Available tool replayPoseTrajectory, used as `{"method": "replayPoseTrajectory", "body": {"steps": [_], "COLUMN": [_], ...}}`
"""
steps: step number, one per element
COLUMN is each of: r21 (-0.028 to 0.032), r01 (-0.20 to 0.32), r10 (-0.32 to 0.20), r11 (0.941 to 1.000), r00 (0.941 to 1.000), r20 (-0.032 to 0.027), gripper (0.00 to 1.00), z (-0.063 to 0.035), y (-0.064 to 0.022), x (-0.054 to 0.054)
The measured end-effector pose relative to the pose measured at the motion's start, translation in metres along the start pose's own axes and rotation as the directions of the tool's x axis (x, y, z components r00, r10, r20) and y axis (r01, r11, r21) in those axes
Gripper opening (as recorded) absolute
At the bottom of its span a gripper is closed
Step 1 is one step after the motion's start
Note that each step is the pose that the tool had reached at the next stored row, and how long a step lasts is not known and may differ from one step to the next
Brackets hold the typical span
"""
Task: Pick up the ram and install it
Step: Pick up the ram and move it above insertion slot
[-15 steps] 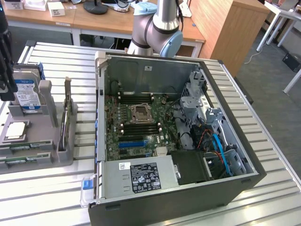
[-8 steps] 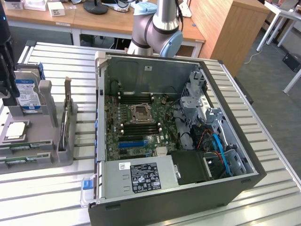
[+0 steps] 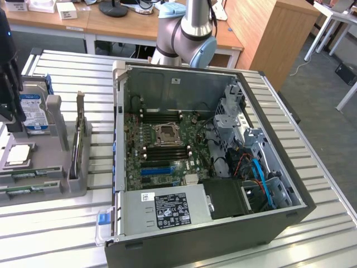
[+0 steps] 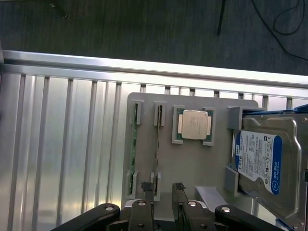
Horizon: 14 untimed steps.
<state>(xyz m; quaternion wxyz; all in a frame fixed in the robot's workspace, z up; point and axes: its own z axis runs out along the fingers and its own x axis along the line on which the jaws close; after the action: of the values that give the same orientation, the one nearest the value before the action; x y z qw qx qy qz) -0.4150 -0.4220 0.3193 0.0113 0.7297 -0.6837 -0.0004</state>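
— Fingertips [image 4: 179,188] sit closest to the lens, two dark tips with a clear gap between them. So the hand [image 4: 161,191] is spread and pinching nothing?

— Spread, yes, and empty. Between the tips you see the near end of a ram stick and the grey tray [image 4: 144,159] beneath.

— Where is the ram [image 4: 157,139]?

— On edge in that tray, with a bracket at each end, on the counter [image 3: 67,234] at the exterior view's left. A second stick [image 4: 134,144] stands parallel, just beside it. The processor chip [image 4: 195,124] and the hard drive [image 4: 260,161] lie on its other side.

— Which stick is the hand lined up with?

— The one next to the processor chip. From the wrist, its near end falls in line with the gap between the tips. The second stick lies just outside one finger.

— And its long axis?

— It runs straight away from the hand toward the counter's edge rail [image 4: 154,65]. So the tips stand on either side of the thin board, across its thickness rather than along its length.

— Touching it?

— I judge not. In the exterior view the hand hangs above the tray, though how high I cannot tell.

— And the computer case [image 3: 212,156]?

— Well apart, at the exterior view's right, open, with the motherboard [image 3: 167,145] exposed. The ram stands in the tray, so I'd say neither lifting nor installing is done yet.
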Motion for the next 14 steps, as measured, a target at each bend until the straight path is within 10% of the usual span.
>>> {"method": "replayPoseTrajectory", "body": {"steps": [14], "r21": [0.0001], "r01": [0.0], "r10": [0.0], "r11": [1.0], "r00": [1.0], "r20": [0.0001], "gripper": [0.3], "z": [0.0256], "y": [-0.0005], "x": [0.0]}}
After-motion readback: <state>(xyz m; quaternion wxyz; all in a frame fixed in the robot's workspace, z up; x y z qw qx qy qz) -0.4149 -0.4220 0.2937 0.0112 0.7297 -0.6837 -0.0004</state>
